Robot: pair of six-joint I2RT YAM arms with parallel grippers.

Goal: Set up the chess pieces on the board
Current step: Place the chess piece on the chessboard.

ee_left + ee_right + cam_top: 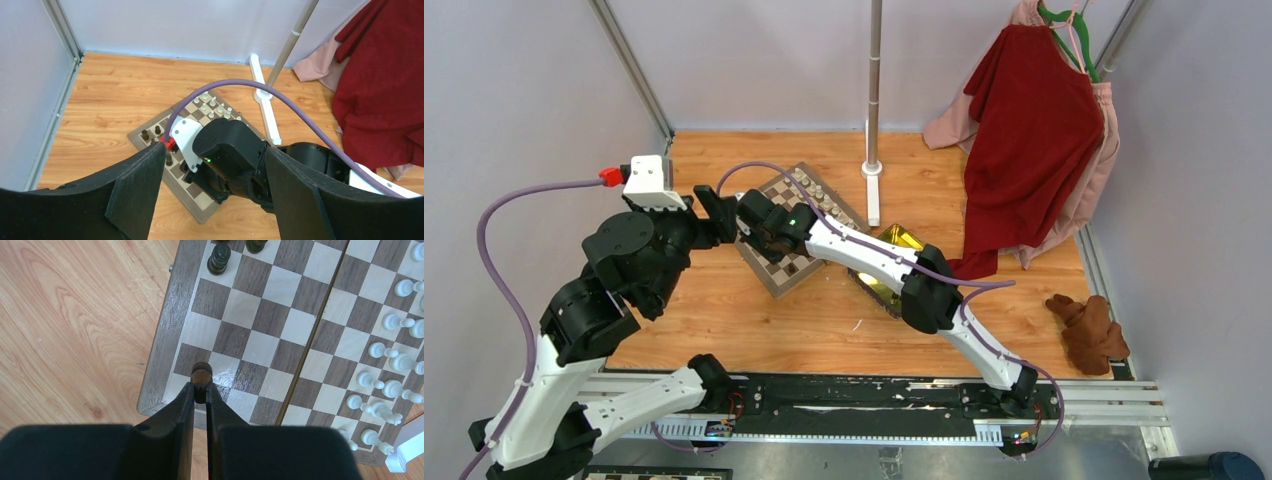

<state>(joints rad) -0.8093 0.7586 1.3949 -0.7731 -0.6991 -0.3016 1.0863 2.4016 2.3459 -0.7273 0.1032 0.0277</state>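
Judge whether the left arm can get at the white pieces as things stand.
Probably not directly: the right arm's wrist sits over the board, between the left arm's open fingers and the white pieces. It would have to go around.

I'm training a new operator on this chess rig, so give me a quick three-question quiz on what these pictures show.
1. True or false: the left claw is shut on a white piece.
2. What does the right claw grip at a corner of the board? A) a dark piece B) a white piece C) nothing
3. Fill in: most of the pieces standing on the board are ____.

Key
1. False: its jaws stand open and empty.
2. A
3. White: the white pieces line one side, and only a few dark ones stand.
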